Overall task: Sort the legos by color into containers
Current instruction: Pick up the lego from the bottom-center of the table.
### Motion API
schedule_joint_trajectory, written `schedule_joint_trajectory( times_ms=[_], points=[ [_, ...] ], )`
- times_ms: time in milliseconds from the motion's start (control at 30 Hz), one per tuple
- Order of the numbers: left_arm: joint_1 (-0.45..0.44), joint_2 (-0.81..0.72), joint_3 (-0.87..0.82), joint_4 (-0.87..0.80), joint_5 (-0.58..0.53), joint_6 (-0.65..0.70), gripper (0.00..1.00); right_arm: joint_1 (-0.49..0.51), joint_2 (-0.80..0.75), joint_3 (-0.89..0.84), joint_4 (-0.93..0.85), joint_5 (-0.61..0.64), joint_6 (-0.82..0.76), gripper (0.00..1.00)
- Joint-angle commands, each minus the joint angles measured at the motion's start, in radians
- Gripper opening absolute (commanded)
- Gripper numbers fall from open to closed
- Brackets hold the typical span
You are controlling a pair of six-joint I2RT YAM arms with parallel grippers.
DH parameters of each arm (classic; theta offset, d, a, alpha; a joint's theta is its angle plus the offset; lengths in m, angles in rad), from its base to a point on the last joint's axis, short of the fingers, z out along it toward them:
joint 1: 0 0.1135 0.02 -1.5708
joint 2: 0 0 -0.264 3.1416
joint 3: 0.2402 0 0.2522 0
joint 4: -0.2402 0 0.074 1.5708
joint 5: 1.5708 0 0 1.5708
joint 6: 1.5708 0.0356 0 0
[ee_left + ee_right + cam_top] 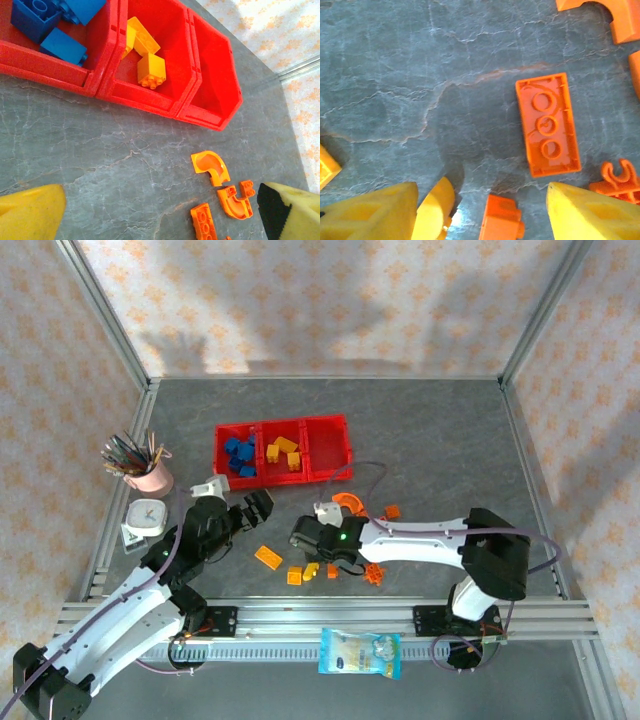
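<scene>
The red containers (330, 476) stand at the back centre: blue legos (240, 456) lie in the left bin, yellow ones (284, 451) in the middle bin. My right gripper (480, 220) hangs open low over loose legos, with a small orange brick (502, 220) between its fingers and a yellow piece (434, 207) against the left finger (370, 212). An upturned orange plate (547, 125) lies just beyond. My left gripper (255, 510) is open above bare table, in front of the containers (150, 95). A curved orange piece (212, 167) lies ahead of it.
A pink pen cup (148, 475) and a small white clock (146, 517) stand at the left. More orange pieces (374, 574) lie near the right arm. A plastic packet (360, 652) rests on the front rail. The right bin (215, 75) holds nothing.
</scene>
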Motion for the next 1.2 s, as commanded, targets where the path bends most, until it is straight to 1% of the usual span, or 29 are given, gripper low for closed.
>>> schedule_joint_trajectory(
  times_ms=[0, 300, 533, 900, 1167],
  points=[
    [-0.005, -0.012, -0.003, -0.017, -0.037, -0.012, 0.99, 0.016, -0.006, 0.037, -0.040, 0.026, 0.082, 0.65],
    [-0.004, -0.038, 0.004, -0.072, -0.067, -0.009, 0.99, 0.074, 0.049, 0.090, -0.072, 0.017, 0.176, 0.55],
    [-0.004, -0.057, -0.001, -0.086, -0.069, -0.004, 0.99, 0.086, 0.105, 0.120, -0.105, 0.011, 0.216, 0.52],
    [-0.004, -0.075, 0.001, -0.108, -0.074, 0.005, 0.99, 0.087, 0.171, 0.155, -0.099, -0.005, 0.204, 0.44],
    [-0.004, -0.076, 0.008, -0.126, -0.079, 0.011, 0.99, 0.087, 0.222, 0.190, -0.124, 0.004, 0.196, 0.43]
  ],
)
